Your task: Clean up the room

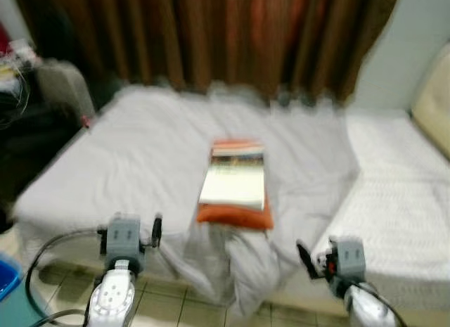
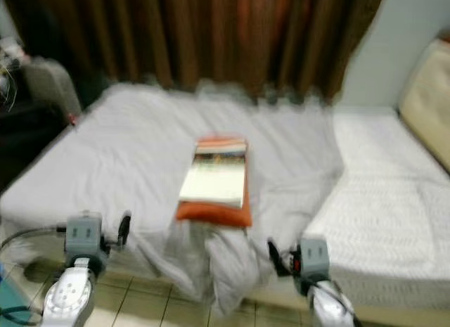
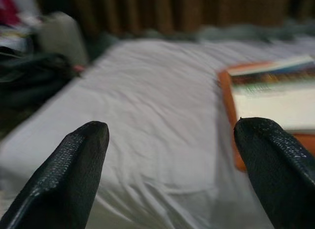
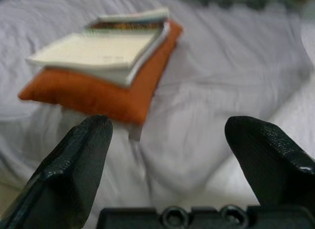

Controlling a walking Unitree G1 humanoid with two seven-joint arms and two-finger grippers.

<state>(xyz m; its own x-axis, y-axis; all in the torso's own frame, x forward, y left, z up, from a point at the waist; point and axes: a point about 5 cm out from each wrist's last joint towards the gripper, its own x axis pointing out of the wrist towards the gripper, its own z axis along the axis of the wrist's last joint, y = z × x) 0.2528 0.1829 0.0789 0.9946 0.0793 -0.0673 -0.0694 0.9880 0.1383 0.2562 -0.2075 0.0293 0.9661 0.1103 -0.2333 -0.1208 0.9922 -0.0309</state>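
Note:
A stack of books (image 1: 234, 178) lies on a flat orange cushion (image 1: 235, 216) in the middle of a bed covered with a rumpled white sheet (image 1: 140, 158). The whole picture is blurred. My left gripper (image 3: 172, 150) is open, held low before the bed's near edge, left of the cushion. My right gripper (image 4: 170, 140) is open too, low at the bed's edge, with the cushion (image 4: 98, 93) and books (image 4: 106, 47) just ahead of it. Nothing is between the fingers of either gripper. A fold of the sheet hangs down over the bed's front below the cushion.
A second white mattress (image 1: 401, 193) adjoins the bed on the right, with a cream padded headboard along its right side. Brown curtains (image 1: 211, 39) hang behind. Dark clutter and a grey chair back (image 1: 63, 88) stand at the left. A blue object (image 1: 5, 278) sits on the tiled floor (image 1: 176, 299).

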